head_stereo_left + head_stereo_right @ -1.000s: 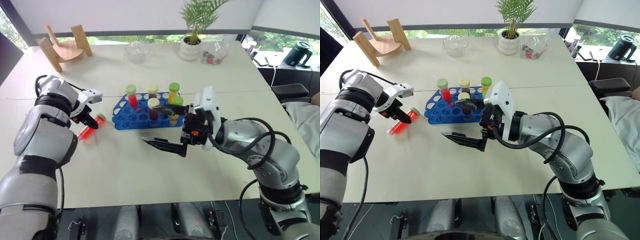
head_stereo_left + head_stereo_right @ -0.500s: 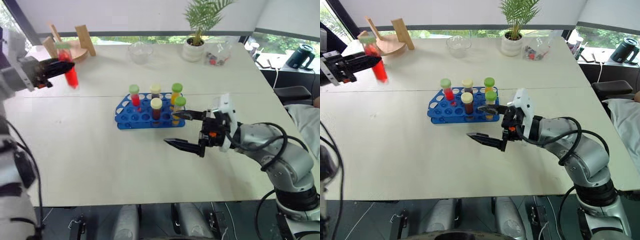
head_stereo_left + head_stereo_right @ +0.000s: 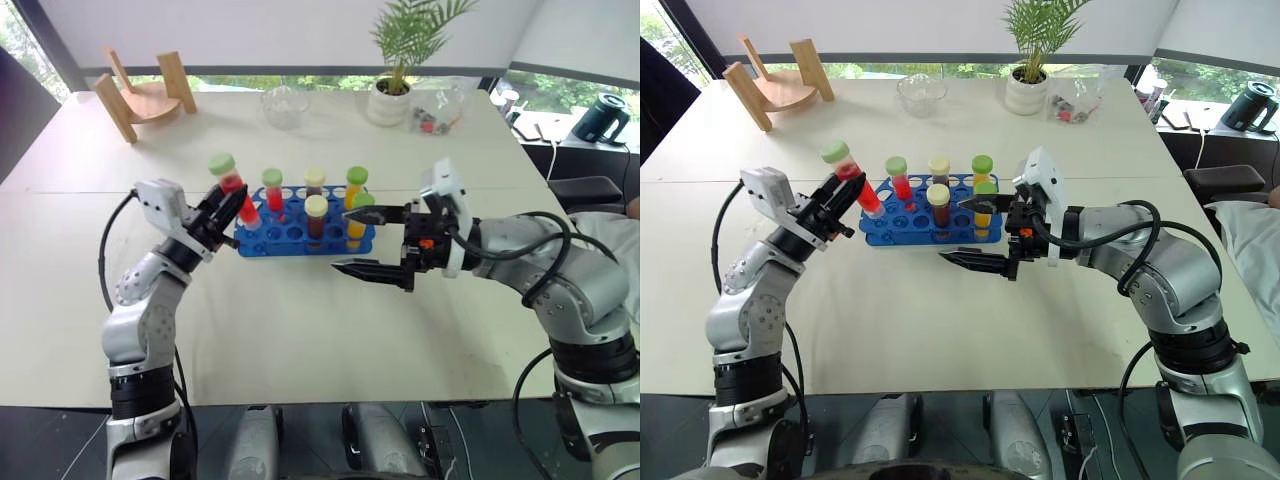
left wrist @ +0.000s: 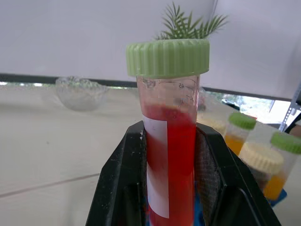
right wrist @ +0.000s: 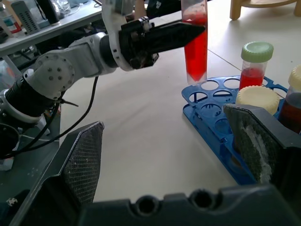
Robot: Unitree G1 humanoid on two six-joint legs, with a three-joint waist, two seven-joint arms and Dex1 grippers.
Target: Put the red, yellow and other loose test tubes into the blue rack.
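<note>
Left gripper (image 3: 222, 205) pinching a green-capped tube of red liquid (image 3: 232, 190) above the blue rack's (image 3: 300, 228) left end, five capped tubes standing in the rack, right gripper (image 3: 372, 240) spread wide at its right end, table (image 3: 300, 330)

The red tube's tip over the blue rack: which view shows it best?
The right wrist view: the red tube's tip hangs just above the blue rack's corner holes. The eye views show it tilted in the left gripper; the left wrist view hides the tip.
</note>
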